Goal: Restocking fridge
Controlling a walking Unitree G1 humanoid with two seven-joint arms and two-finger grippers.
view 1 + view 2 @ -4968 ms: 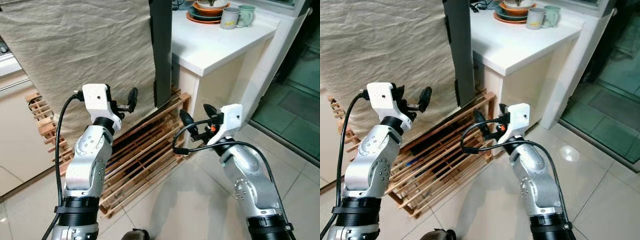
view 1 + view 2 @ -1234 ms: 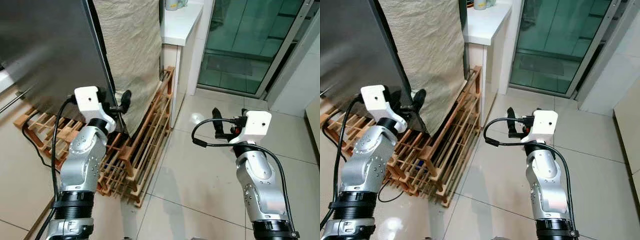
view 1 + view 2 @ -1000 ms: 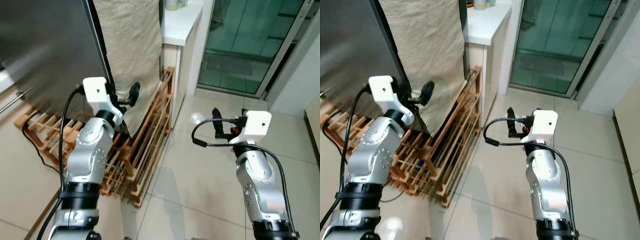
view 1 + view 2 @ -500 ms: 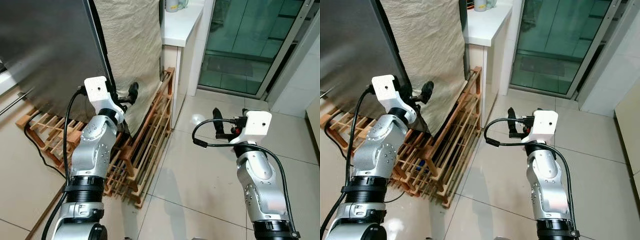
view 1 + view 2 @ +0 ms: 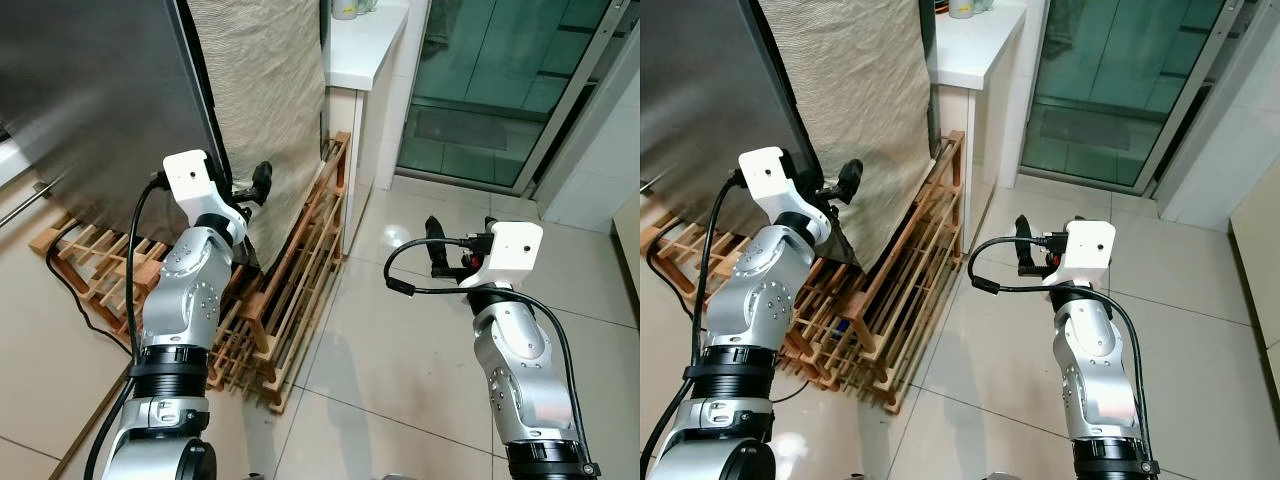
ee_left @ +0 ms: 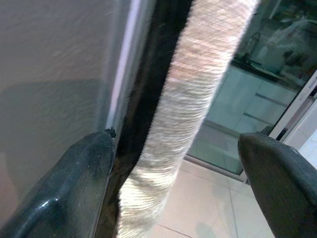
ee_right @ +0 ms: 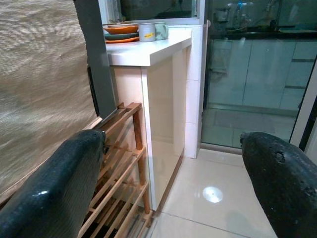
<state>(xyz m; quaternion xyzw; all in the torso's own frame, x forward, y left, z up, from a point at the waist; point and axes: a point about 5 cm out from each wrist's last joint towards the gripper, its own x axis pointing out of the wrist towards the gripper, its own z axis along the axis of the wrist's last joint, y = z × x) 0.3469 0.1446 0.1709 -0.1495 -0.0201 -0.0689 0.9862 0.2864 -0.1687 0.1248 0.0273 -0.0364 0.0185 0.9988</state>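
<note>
From the left eye view, you have the left gripper (image 5: 252,186) raised at the right edge of the tall grey stainless-steel fridge door (image 5: 100,100), on the left of the scene. A beige woven cloth (image 5: 265,90) hangs just right of that edge, over a low wooden slatted rack (image 5: 290,270) on the pale tiled floor (image 5: 400,340). No groceries are in sight, so I judge the restocking barely begun: you are only reaching for the door.

From the right eye view, your right gripper (image 5: 1025,240) hangs over bare floor, well apart from the fridge, holding nothing. Farther off stand a white counter (image 5: 975,50) and a green-tinted glass sliding door (image 5: 1110,80).

In the left wrist view, the left fingers (image 6: 84,163) are spread wide and straddle the door's dark edge and the hanging cloth; one finger lies close against the grey door face. Nothing is clamped yet, and you cannot tell from here whether the door has come off its seal.

In the right wrist view, the right fingers (image 7: 54,198) are spread wide and empty, looking past the rack to the counter, where an orange plate (image 7: 121,29) and two mugs (image 7: 153,31) sit. Opening the door, fetching items and shelving them all appear left to do.
</note>
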